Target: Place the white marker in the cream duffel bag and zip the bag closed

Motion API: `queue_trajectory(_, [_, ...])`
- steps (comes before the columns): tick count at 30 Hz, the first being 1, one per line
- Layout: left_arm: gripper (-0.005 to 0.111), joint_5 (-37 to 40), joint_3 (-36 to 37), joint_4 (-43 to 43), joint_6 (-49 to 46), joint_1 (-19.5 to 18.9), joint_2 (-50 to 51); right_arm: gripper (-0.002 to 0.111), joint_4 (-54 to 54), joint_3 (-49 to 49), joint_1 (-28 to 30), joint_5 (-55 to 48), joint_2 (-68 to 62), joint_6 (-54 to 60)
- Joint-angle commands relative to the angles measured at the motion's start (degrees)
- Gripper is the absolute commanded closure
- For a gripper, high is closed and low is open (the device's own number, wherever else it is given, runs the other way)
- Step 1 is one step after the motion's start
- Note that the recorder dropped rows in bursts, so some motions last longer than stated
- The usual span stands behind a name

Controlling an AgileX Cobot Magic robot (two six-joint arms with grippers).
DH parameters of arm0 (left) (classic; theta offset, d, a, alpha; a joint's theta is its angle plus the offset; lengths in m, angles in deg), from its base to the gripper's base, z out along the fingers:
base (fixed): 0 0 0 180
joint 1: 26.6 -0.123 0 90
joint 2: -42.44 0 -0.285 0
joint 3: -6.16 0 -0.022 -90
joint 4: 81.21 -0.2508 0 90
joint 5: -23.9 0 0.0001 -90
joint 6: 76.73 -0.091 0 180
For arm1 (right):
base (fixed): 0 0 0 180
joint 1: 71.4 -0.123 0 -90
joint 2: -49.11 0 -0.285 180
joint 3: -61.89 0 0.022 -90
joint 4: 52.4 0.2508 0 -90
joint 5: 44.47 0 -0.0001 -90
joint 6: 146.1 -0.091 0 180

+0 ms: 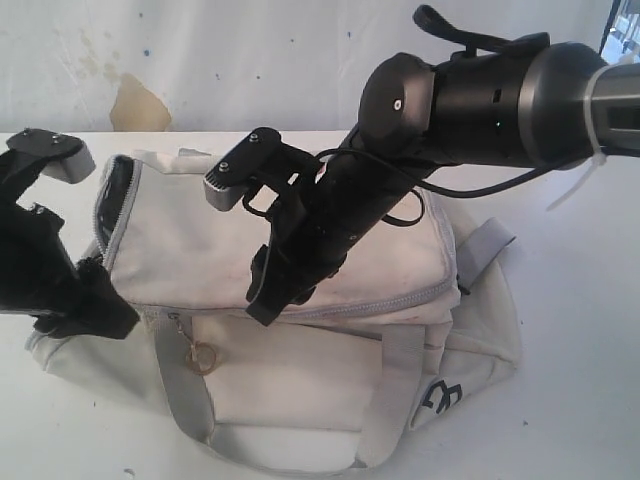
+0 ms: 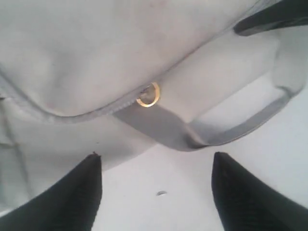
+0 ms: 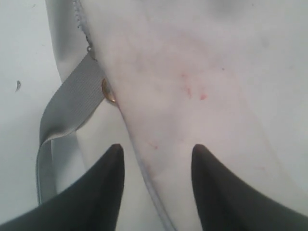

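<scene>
Two hands, fingers spread, holding nothing: left hand [image 2: 155, 161] near gold zip ring [image 2: 147, 95], right hand [image 3: 155, 149] over cream bag [image 1: 300, 250] on surface [image 1: 580, 300]. No marker in view, maybe inside. Risks: missing small ring; bunching soft fabric; dragging unpinned bag; leaving end gap [image 1: 117, 192] unzipped.

The cream duffel bag [image 1: 200, 250] is off-white, and faint reddish stains [image 3: 192, 91] speckle its top panel. Its webbing straps [image 1: 395, 400] are plain grey with a fine ribbed weave, and the zipper [image 1: 380, 302] is grey too. The ring pull [image 1: 203, 358] shines gold. The logo [image 1: 440, 398] on the right end is dark, the lining [image 1: 118, 195] at the left end black. My left gripper [image 2: 156, 192] and right gripper [image 3: 156, 192] are black. The table [image 1: 580, 350] is white; the far wall [image 1: 300, 60] is white with a tan blotch.
</scene>
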Motion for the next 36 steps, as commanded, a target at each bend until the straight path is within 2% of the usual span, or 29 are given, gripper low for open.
queue_trajectory(1, [0.036,-5.05,-0.97,-14.66,0.00,0.02,-0.37,0.064,0.33,-0.06,0.33,0.31,0.44,-1.16])
queue_trajectory(5, [0.036,-9.63,-0.97,-15.52,-6.43,0.02,0.34,0.064,0.33,-0.06,0.33,1.47,0.44,-1.16])
queue_trajectory(10, [0.036,-8.35,-0.61,-5.57,-23.38,0.02,3.13,0.064,0.33,-0.06,0.33,3.30,0.44,-1.16])
queue_trajectory(18, [0.037,-11.99,0.31,7.05,-42.53,0.02,7.84,0.064,0.33,-0.06,0.33,4.56,0.44,-1.03])
queue_trajectory(24, [0.039,-19.48,1.10,7.21,-45.73,0.02,11.75,0.064,0.21,-0.06,0.33,4.67,0.44,-1.03])
queue_trajectory(27, [0.043,-19.59,1.10,10.91,-50.32,0.02,12.42,0.064,0.21,-0.06,0.33,6.22,0.44,-1.03])
queue_trajectory(28, [0.042,-16.80,1.10,13.68,-53.39,0.02,13.47,0.064,0.21,-0.06,0.33,7.21,0.44,-1.03])
queue_trajectory(30, [0.042,-15.72,1.10,13.76,-55.08,0.02,14.16,0.064,0.21,-0.06,0.33,7.60,0.44,-1.03])
queue_trajectory(36, [0.042,-20.67,1.10,10.84,-60.70,0.02,14.73,0.064,0.01,-0.06,0.33,8.28,0.44,-1.03])
